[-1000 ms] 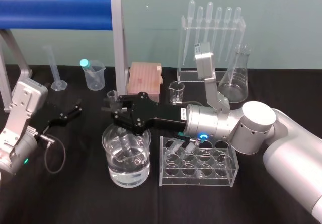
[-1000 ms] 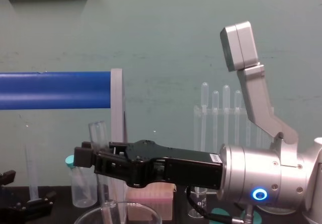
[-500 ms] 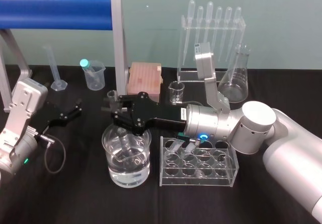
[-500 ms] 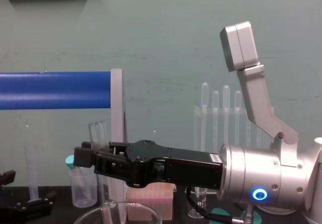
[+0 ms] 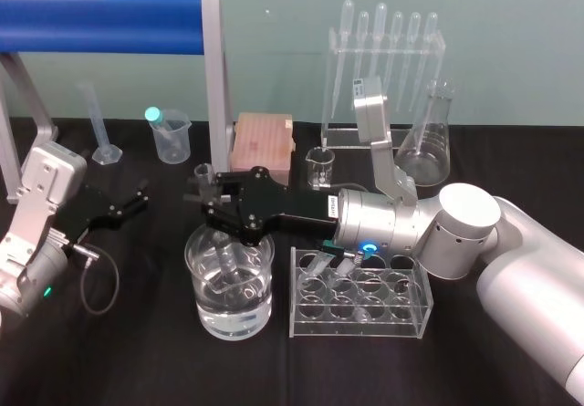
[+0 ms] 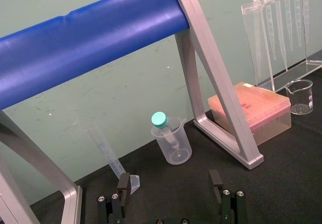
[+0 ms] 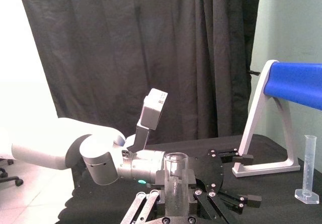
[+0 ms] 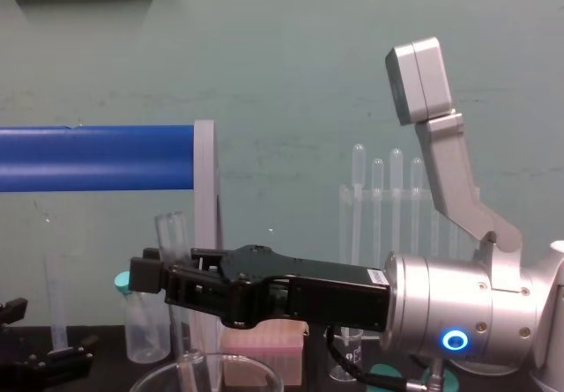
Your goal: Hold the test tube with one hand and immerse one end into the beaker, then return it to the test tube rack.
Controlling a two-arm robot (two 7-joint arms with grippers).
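The test tube (image 5: 203, 172) stands upright, its lower end down in the water of the beaker (image 5: 193, 258) at the front centre. My right gripper (image 5: 212, 207) reaches in from the right and is shut on the tube's upper part, just above the beaker's rim. The chest view shows the tube's open rim (image 8: 170, 229) sticking up above the right gripper (image 8: 166, 277). The right wrist view shows the tube (image 7: 175, 178) clamped between the fingers. The clear test tube rack (image 5: 359, 292) sits right of the beaker. My left gripper (image 5: 130, 202) rests open at the left, nothing in it.
A blue bar on a grey frame (image 5: 214, 78) spans the back left. Behind stand a graduated cylinder (image 5: 99, 132), a plastic beaker with a teal-capped tube (image 5: 170, 135), a pink box (image 5: 262, 141), a small glass beaker (image 5: 320, 166), a pipette stand (image 5: 383, 68) and a conical flask (image 5: 425, 141).
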